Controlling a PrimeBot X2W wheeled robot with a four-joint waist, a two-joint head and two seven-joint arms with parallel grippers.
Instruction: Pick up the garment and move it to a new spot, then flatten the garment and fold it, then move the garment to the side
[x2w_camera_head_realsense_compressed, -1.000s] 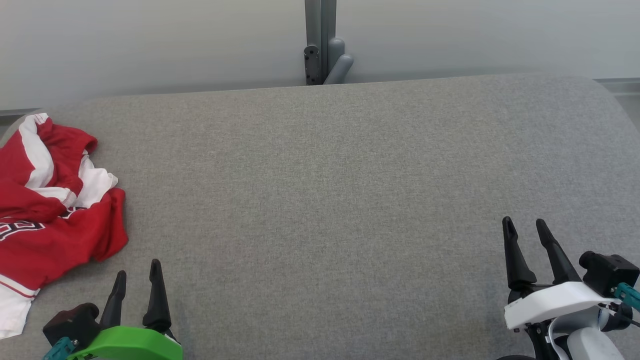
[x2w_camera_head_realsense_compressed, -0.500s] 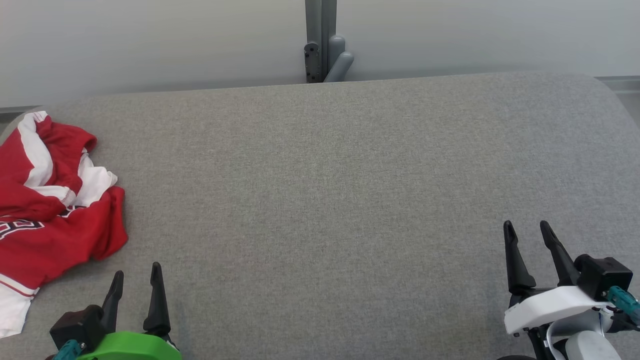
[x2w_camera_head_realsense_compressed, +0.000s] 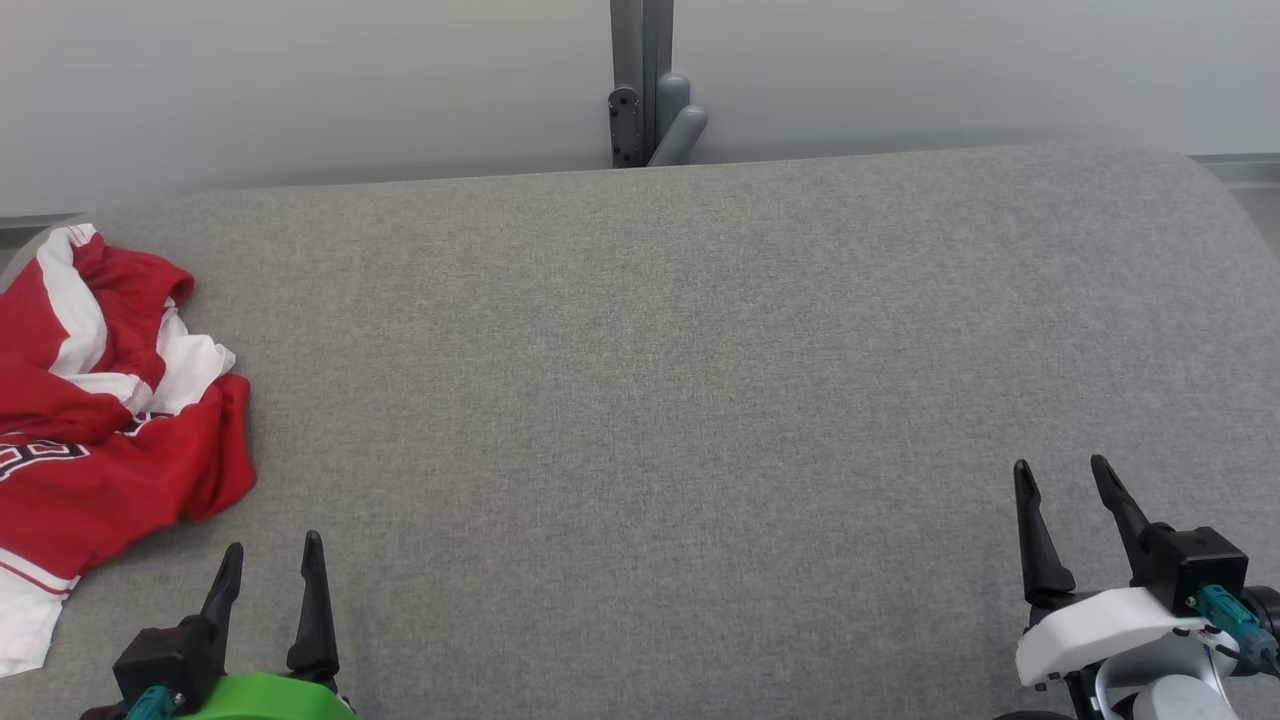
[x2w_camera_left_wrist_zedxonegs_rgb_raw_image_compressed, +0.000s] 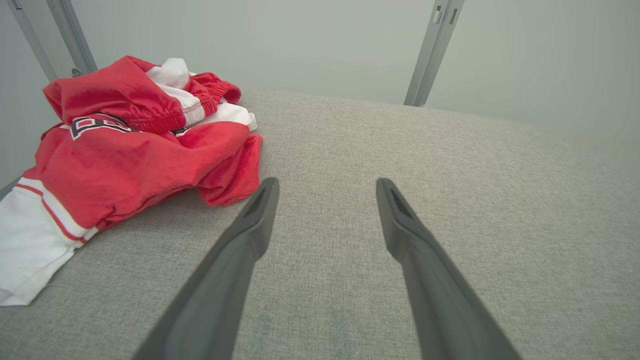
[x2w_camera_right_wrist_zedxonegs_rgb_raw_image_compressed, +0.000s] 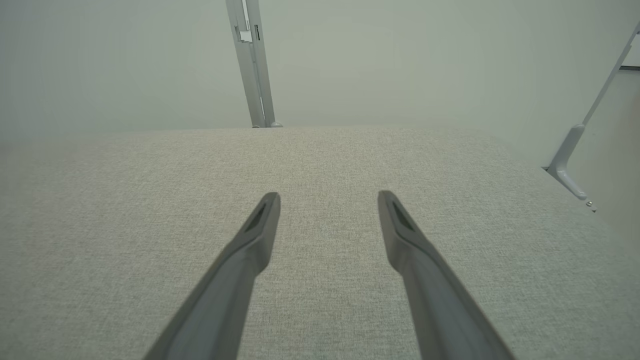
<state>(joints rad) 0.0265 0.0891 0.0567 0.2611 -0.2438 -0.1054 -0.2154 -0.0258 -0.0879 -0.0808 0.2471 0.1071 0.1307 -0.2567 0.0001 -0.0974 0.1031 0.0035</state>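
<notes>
One crumpled red-and-white garment (x2w_camera_head_realsense_compressed: 110, 430) lies bunched at the left edge of the frame on a grey fabric-covered surface (x2w_camera_head_realsense_compressed: 640, 380). Its red cloth is heaped in folds, with white panels, a thin red stripe and partly hidden dark-edged lettering. At lower left, the left gripper (x2w_camera_head_realsense_compressed: 273, 543) sits near it, fingers spread and holding nothing. At lower right, well apart, the right gripper (x2w_camera_head_realsense_compressed: 1060, 463) is likewise spread and empty. A grey post (x2w_camera_head_realsense_compressed: 640, 80) rises at top centre.

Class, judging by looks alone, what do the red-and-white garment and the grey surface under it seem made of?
The garment: probably smooth synthetic fabric, slight sheen, soft folds. The surface: likely woven upholstery cloth, matte, fine heathered grey weave.
</notes>
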